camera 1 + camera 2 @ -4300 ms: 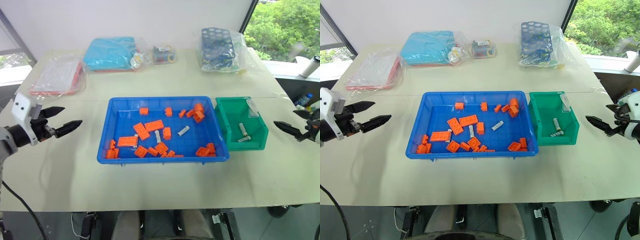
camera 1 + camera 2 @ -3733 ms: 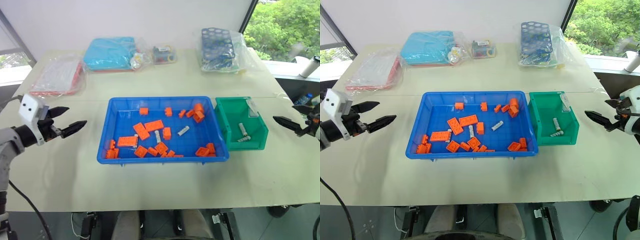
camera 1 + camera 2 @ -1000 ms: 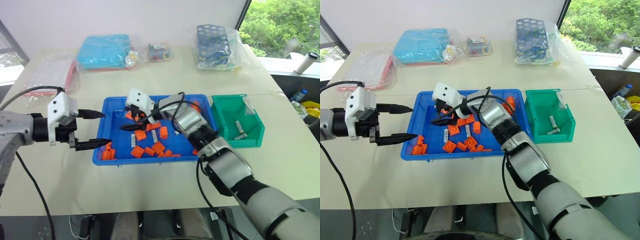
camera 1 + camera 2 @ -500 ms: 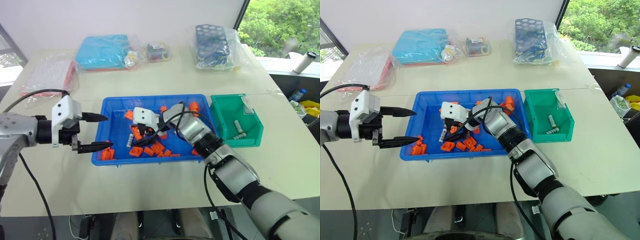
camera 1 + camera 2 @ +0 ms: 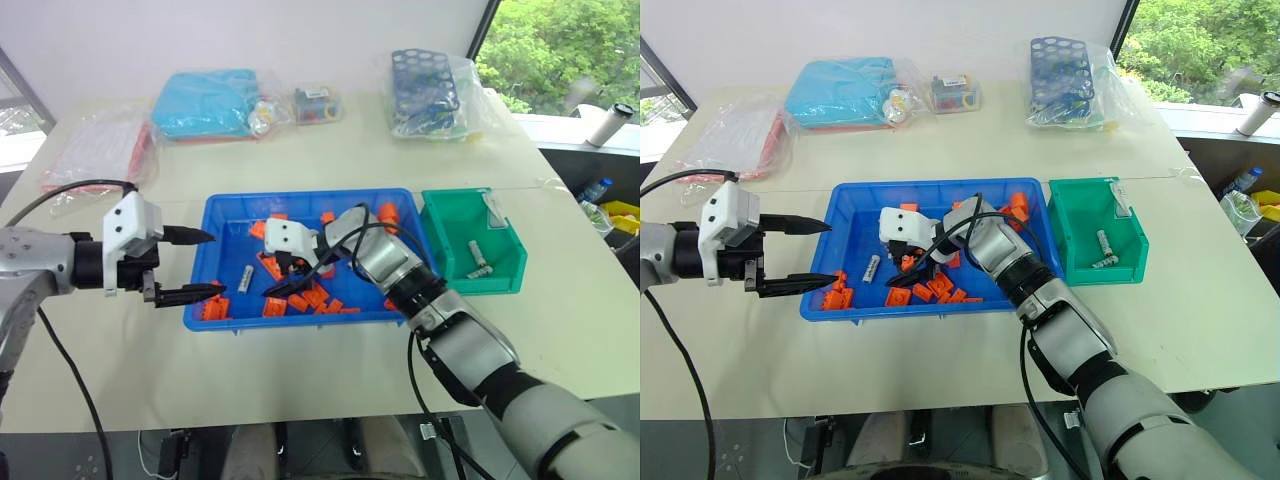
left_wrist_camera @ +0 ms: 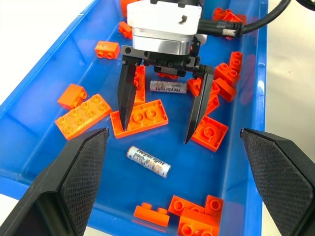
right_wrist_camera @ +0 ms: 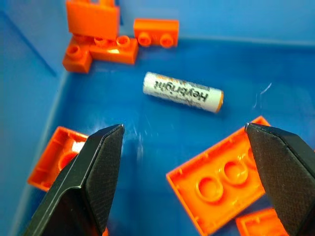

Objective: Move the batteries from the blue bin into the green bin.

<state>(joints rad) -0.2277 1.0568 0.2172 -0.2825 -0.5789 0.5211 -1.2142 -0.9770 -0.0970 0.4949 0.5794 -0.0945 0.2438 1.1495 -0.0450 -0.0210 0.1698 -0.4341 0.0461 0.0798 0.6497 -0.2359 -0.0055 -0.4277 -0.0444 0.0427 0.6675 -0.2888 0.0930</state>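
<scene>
The blue bin (image 5: 300, 194) sits mid-table, holding orange bricks (image 5: 318, 297) and batteries. One battery (image 5: 247, 277) lies on the bin floor near its left end, also seen close up as a battery (image 7: 183, 92) just beyond my right fingertips. My right gripper (image 5: 278, 285) hangs low inside the bin, open and empty, its fingers straddling a flat orange brick (image 6: 140, 118). A second battery (image 6: 168, 87) lies under its body. My left gripper (image 5: 217, 262) is open at the bin's left rim. The green bin (image 5: 482, 284), right of the blue one, holds two batteries (image 5: 477, 252).
Along the table's far side lie a pink-edged clear bag (image 5: 95, 150), a light-blue packet (image 5: 205, 103), a small packet (image 5: 315, 103) and a bagged blue rack (image 5: 430, 80). A white cylinder (image 5: 610, 122) stands off the table's right end.
My right gripper has stayed about as low in the blue bin and has opened. The battery now lies a little left of its fingertips. The left gripper has held still.
</scene>
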